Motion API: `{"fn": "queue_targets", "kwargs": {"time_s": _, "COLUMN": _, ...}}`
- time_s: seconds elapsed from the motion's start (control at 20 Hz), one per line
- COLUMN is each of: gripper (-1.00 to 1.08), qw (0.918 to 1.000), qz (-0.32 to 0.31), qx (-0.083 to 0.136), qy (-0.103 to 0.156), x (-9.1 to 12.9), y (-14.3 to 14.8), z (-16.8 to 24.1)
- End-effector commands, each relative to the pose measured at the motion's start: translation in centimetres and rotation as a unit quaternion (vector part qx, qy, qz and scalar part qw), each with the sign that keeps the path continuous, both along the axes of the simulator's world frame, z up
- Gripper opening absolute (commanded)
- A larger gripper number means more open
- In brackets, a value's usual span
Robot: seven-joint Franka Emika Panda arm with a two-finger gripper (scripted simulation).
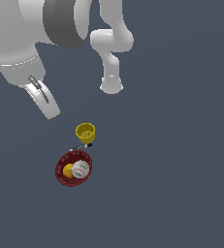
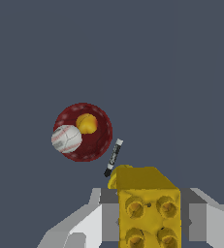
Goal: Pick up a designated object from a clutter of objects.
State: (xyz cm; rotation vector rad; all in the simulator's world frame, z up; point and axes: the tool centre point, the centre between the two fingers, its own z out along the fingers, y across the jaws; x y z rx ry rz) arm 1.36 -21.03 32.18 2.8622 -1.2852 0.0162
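The lift step is judged under way: at the lower middle of the wrist view the gripper [image 2: 150, 220] is seen clamped on the yellow studded block [image 2: 149, 213], held above the red bowl [image 2: 96, 145], marker [image 2: 113, 158] and cup [image 2: 118, 177], so only a steady rise is called for.

Plain dark grey-blue floor [image 1: 181, 184].

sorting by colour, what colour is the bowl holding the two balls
Dark red bowl, clearest in the wrist view.
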Motion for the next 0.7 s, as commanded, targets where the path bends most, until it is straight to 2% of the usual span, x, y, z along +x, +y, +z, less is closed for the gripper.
{"fn": "queue_targets", "kwargs": {"time_s": 0.0, "gripper": -1.00, "qw": 1.0000, "qz": 0.000, "qx": 0.001, "qy": 0.001, "x": 0.8, "y": 0.3, "z": 2.1}}
{"fn": "queue_targets", "kwargs": {"time_s": 0.65, "gripper": -1.00, "qw": 1.0000, "qz": 0.002, "qx": 0.003, "qy": 0.003, "x": 4.4, "y": 1.3, "z": 9.8}}
